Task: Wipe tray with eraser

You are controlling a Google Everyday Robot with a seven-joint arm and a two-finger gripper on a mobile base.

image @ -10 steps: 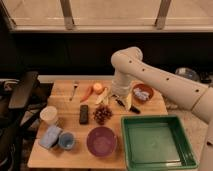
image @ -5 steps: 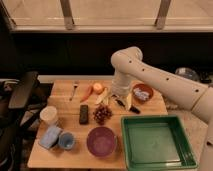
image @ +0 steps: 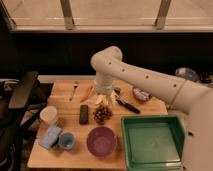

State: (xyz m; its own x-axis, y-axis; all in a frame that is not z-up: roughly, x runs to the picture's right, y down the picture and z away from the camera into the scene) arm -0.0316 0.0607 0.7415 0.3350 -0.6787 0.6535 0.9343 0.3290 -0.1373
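Over the table [image: 59, 95], the gripper [image: 104, 98] hangs with fingers apart, holding nothing. Just down-left of it in view lies the eraser [image: 84, 114]; the tray [image: 150, 142] sits well down-right. Best to descend squarely, straddling the eraser's narrow sides before closing.

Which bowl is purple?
The big bowl next to the green tray; the small cup on its other side is blue. The gripper hangs farther back over the table.

Our gripper [image: 104, 98] hangs over the middle of the table [image: 61, 99], hemmed in below by the eraser [image: 84, 114] and a grape cluster [image: 102, 114]. Toward the tray [image: 150, 119] we find the purple bowl [image: 101, 141] and the black-handled utensil [image: 128, 106] flanking a lane of bare wood.
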